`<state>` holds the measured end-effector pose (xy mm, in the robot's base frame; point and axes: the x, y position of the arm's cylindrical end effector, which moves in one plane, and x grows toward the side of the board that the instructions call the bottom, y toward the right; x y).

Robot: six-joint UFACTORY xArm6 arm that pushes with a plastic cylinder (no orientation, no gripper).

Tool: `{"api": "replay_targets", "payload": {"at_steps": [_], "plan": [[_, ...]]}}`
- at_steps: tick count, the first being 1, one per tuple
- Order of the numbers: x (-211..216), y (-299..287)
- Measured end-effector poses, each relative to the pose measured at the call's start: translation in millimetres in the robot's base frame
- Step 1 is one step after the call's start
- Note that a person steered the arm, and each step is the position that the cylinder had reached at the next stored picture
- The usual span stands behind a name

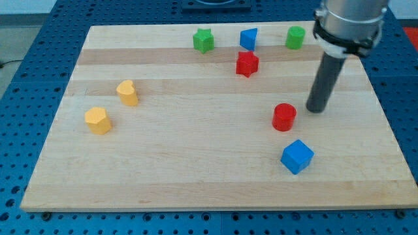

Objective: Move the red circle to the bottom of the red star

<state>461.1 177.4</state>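
Just right of red circle: my tip, red star above.

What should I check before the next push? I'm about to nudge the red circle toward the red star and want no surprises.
1. My tip near the red circle: ok, just to its right, small gap.
2. Tip behind the circle for a push up-left: not ok, it sits right, slightly above.
3. Spot below the red star: ok, bare.
4. Path from circle to star: ok, no blocks between.
5. Blue cube out of the way: ok, below the circle.
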Motion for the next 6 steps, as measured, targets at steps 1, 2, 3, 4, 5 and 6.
{"api": "replay_targets", "payload": {"at_steps": [1,2,3,4,5,6], "plan": [[29.9,-45.1],[25.0,-87.4],[3.9,-93.2],[-9.5,-93.2],[-13.5,-96.4],[-14.4,-102.0]]}}
